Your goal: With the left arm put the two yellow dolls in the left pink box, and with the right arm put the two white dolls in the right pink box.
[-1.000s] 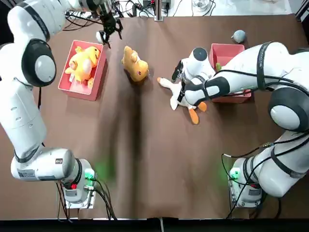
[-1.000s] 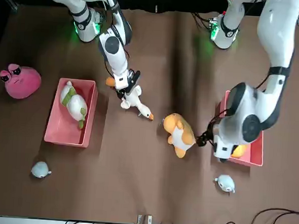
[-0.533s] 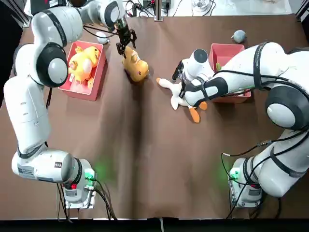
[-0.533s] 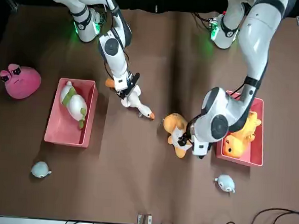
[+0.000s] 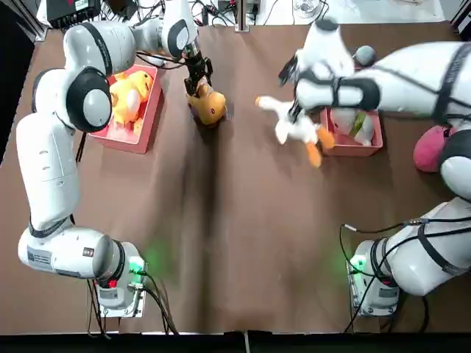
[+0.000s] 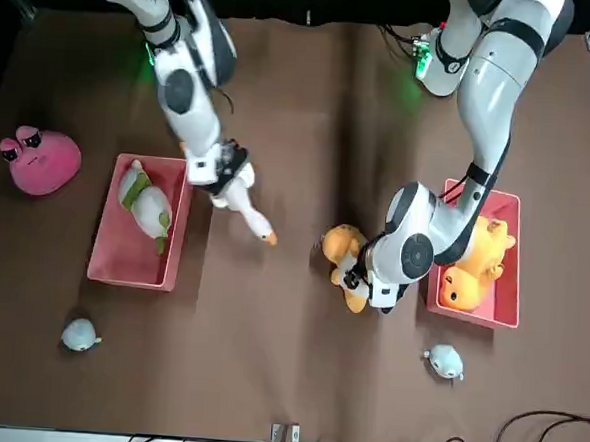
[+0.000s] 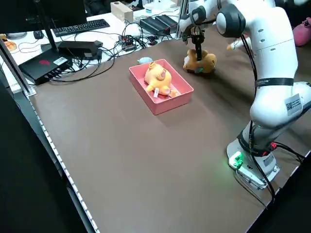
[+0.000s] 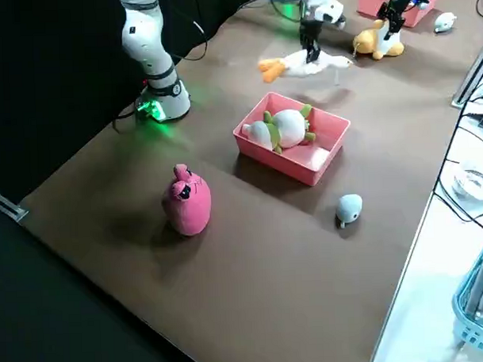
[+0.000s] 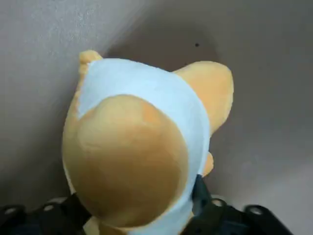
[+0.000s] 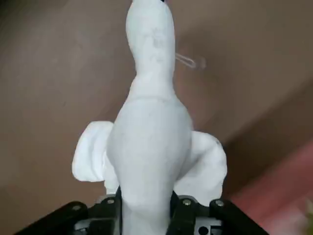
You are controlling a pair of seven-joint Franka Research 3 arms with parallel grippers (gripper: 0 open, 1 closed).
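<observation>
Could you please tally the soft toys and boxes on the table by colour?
Yellow dolls: 2, one in the left pink box, one on the table.
White dolls: 2, the goose held by the right gripper, one in the right pink box.
Pink blob toy: 1.
Small grey-blue toys: 2.
Pink boxes: 2.
Total: 9.

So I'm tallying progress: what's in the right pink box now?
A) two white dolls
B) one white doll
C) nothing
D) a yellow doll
B: one white doll lies in the right box; the goose hangs outside it in the right gripper.
</observation>
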